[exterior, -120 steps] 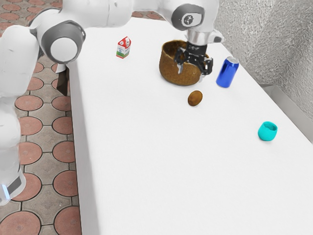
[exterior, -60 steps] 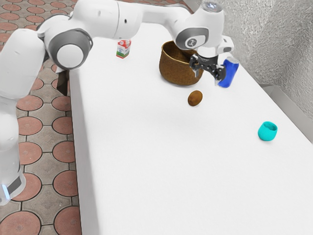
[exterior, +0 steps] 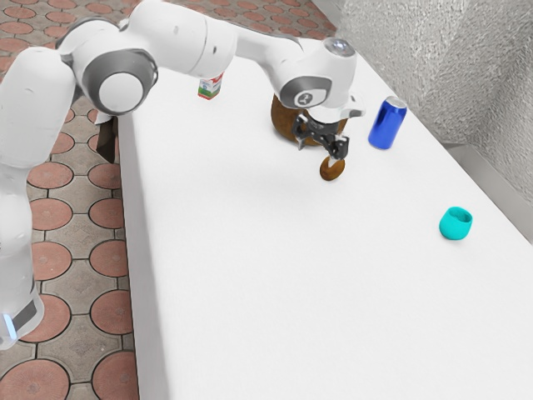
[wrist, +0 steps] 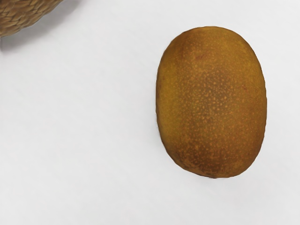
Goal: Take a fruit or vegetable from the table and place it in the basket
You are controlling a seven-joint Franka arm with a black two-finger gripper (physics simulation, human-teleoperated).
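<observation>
Brown kiwi (exterior: 331, 172) lies near the basket (exterior: 286, 123), toward the exterior view's far edge of the surface (exterior: 241, 250). Our jaws: wide, empty. Probably light, firm, bruisable; we'd pinch across its narrow middle.

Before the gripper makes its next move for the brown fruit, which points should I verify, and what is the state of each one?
- Kiwi on the table, outside the basket: ok
- Jaws open for a grasp: ok
- Blue can and cyan cup apart from the kiwi: ok
- Kiwi held, ready to lift: not ok
- Basket empty inside: cannot tell, arm covers its opening
</observation>
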